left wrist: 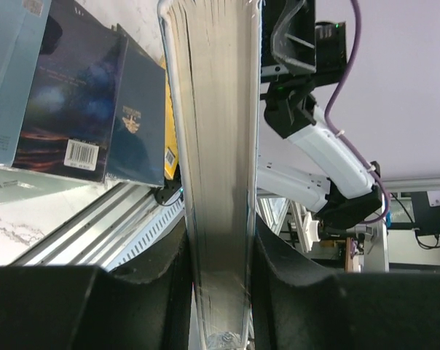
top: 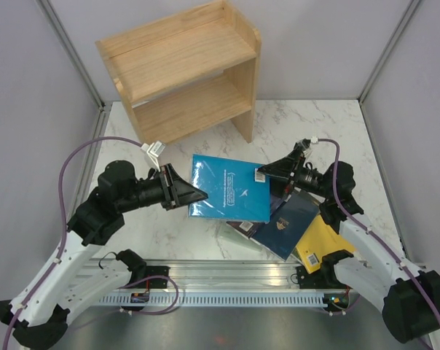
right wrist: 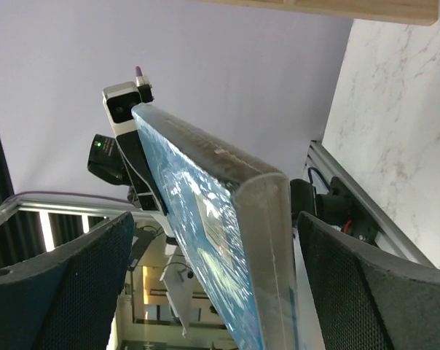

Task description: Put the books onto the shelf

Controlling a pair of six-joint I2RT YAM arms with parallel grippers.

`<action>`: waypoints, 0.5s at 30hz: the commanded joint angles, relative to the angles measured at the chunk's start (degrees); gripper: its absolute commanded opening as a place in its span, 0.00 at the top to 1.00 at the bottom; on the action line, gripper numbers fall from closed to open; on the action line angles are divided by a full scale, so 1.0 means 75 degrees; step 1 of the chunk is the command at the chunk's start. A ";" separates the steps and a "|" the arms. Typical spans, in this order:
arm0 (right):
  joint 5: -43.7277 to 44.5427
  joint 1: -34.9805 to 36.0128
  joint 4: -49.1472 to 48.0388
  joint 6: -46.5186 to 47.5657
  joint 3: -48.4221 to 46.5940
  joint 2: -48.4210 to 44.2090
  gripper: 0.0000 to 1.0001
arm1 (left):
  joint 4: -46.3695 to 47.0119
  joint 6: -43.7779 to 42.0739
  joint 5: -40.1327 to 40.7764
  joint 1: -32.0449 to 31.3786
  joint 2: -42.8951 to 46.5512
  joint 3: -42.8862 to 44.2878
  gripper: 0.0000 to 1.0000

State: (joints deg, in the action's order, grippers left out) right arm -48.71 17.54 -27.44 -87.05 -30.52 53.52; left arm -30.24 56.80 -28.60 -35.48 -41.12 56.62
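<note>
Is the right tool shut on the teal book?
No, the right tool stands open, with a visible gap between each finger and the teal book.

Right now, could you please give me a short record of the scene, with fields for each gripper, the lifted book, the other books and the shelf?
left gripper: shut on the page edge of the teal book
right gripper: open, straddling a page-edge side of the teal book, a gap on each side
teal book: held above the pile, cover facing up
other books: navy book, yellow book and dark purple book lie overlapping on the table
shelf: upright at the far side, no book on either tier
</note>
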 commanded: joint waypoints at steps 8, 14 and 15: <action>-0.0092 0.0017 -0.2655 -0.1891 0.0589 -0.0527 0.37 | 0.2801 0.0560 -0.0487 0.0067 -0.0387 -0.0014 0.98; -0.0197 0.0017 -0.4426 -0.2889 0.0754 -0.0233 0.68 | 0.2801 0.0455 -0.0581 0.0138 -0.0856 -0.0085 0.98; -0.0255 0.0017 -0.4462 -0.2913 0.0742 -0.0222 0.75 | 0.2790 0.0455 -0.0593 0.0161 -0.0926 -0.0073 0.98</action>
State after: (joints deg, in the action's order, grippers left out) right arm -49.19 17.19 -50.09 -102.19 -24.01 51.88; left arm -16.73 60.82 -31.62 -34.61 -46.63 55.48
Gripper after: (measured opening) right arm 0.324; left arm 0.349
